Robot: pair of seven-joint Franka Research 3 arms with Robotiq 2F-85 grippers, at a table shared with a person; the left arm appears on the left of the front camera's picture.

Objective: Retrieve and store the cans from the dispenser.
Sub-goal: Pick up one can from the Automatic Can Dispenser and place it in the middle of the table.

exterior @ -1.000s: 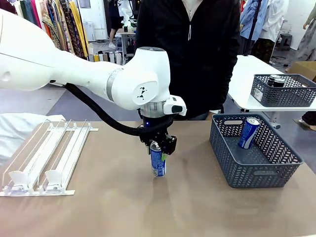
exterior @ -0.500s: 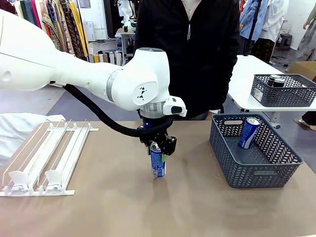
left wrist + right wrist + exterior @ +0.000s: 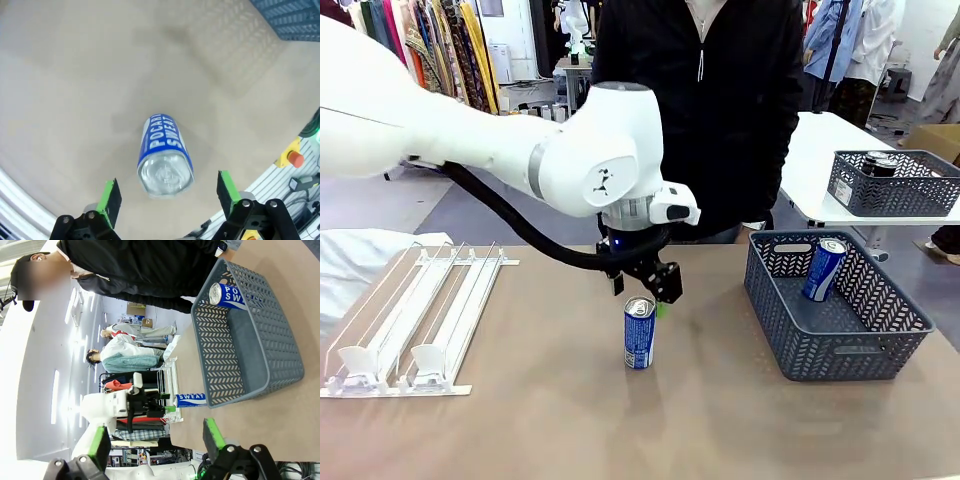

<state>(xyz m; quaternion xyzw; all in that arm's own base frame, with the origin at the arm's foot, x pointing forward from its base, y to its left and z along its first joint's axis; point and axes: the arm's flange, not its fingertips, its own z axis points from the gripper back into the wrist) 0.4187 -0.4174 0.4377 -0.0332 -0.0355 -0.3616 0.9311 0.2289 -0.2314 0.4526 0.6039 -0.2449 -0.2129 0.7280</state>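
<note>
**Op:** Hovering just above the middle of the worktop (image 3: 520,420), the left hand (image 3: 642,285) has its green pads spread wide with nothing between them. From its own wrist camera the pads (image 3: 111,195) stand well clear on either side of the blue Pocari Sweat can (image 3: 165,155).

**Lead:** So where's that can sitting?

**Op:** Upright on the worktop, directly under the left hand, not touching it (image 3: 639,333). It's between the dispenser (image 3: 415,310) on the robot's left and the grey basket (image 3: 880,355) on the right.

**Lead:** And the right hand?

**Op:** The right hand (image 3: 155,445) is also spread, holding nothing, looking across at the basket with a second blue can (image 3: 231,296) leaning inside it.

**Lead:** Which step is this, then?

**Op:** I'd judge it a mid-way set-down: one can stored, one parked at centre, dispenser lanes looking bare.

**Lead:** Next move?

**Op:** Likely the right arm's turn. It would need to come over the standing can, close around its body without tipping it, and carry it over the basket rim. The left arm should clear the space first.
</note>
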